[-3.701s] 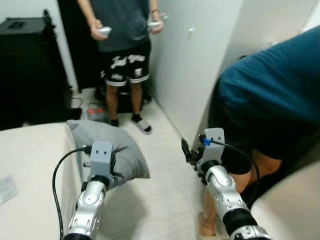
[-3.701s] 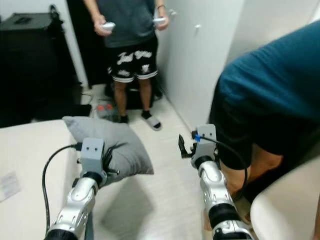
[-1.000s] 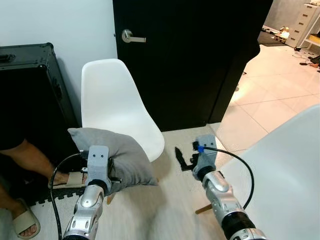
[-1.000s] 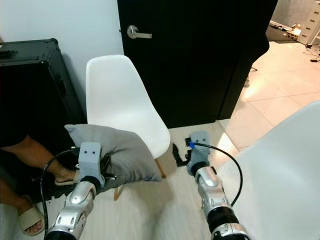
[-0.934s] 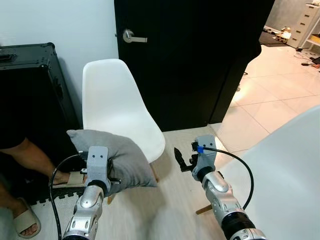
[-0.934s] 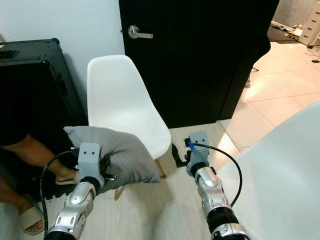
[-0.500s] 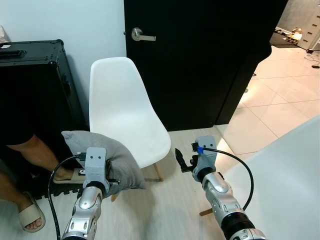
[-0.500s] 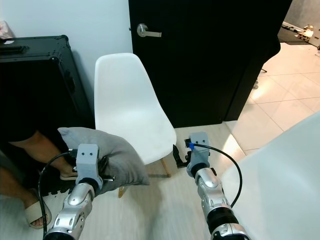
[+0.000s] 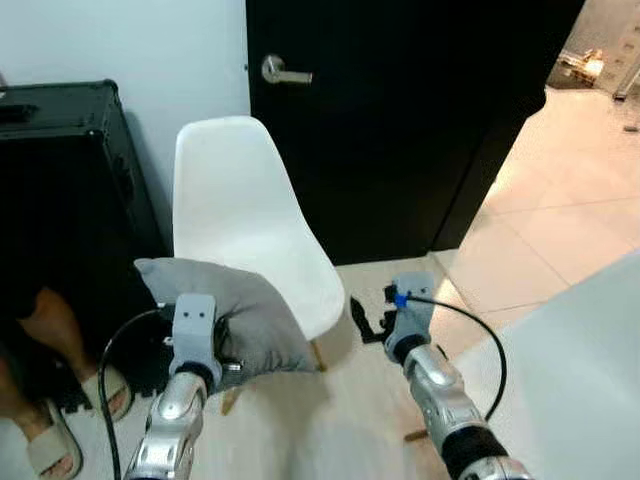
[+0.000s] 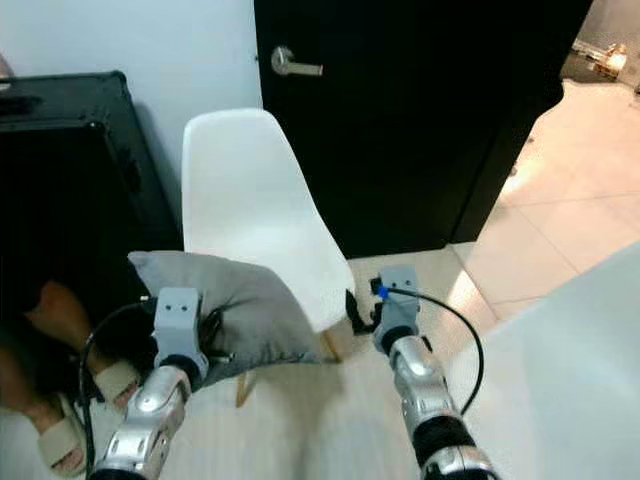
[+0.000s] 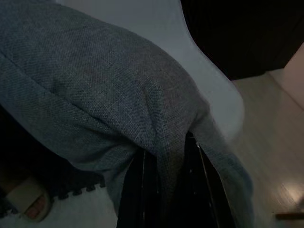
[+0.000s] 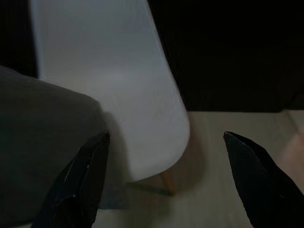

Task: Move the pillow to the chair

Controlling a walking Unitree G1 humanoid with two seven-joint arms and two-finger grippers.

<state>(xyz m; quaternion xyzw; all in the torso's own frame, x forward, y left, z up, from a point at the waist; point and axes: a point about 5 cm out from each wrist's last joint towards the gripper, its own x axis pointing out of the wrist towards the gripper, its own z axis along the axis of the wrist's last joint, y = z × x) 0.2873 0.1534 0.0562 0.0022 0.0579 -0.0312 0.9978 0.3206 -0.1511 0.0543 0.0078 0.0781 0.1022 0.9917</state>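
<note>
A grey pillow (image 9: pixel 240 312) hangs in front of me, held by one corner, with my left gripper (image 11: pixel 173 190) shut on a fold of its fabric. It hangs over the front left edge of a white shell chair (image 9: pixel 235 215) standing against a black door. In the left wrist view the pillow (image 11: pixel 95 95) covers part of the seat (image 11: pixel 209 80). My right gripper (image 9: pixel 368 318) floats open and holds nothing, to the right of the seat's front edge. Its view looks between the two spread fingers (image 12: pixel 83 183) at the chair (image 12: pixel 118 85) and the pillow (image 12: pixel 42 142).
A tall black case (image 9: pixel 60 190) stands left of the chair, with a person's sandalled feet (image 9: pixel 45 445) on the floor before it. The black door (image 9: pixel 400 130) has a silver handle (image 9: pixel 278 72). A second white chair (image 9: pixel 575 370) rises at lower right. Light tiles (image 9: pixel 560 190) lie beyond.
The camera has swung from a bed and two people to the chair and door. In the last half second the pillow moved toward the chair and now overlaps the seat's front edge.
</note>
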